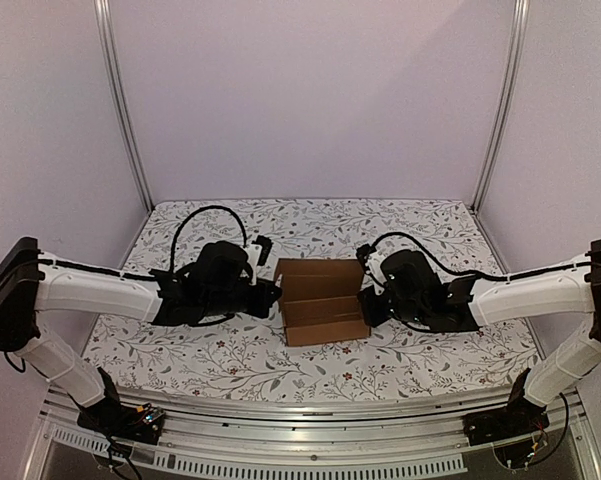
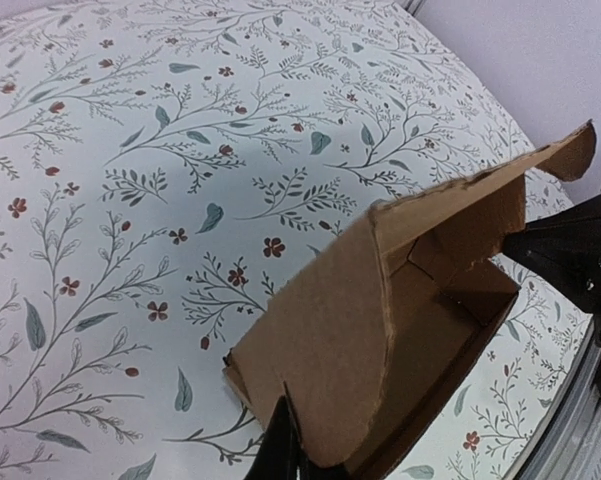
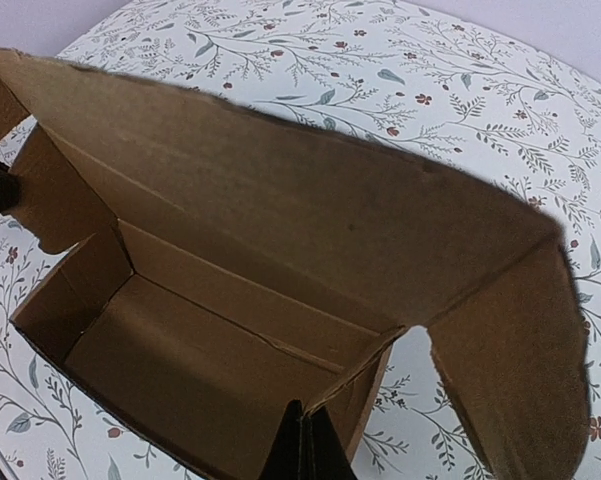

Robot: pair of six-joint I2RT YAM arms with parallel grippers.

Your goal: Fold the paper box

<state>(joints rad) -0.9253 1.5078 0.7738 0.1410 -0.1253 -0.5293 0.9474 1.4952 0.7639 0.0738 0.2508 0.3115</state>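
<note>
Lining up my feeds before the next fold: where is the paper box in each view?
Top external: paper box just below centre.
Left wrist: paper box lower right, flap raised.
Right wrist: paper box fills most of the frame, interior showing.
Shared landmark: the floral tablecloth.

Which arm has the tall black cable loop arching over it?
The left arm, left of the paper box: its cable loop rises tall, whereas the right arm carries a low cable along it.
</note>
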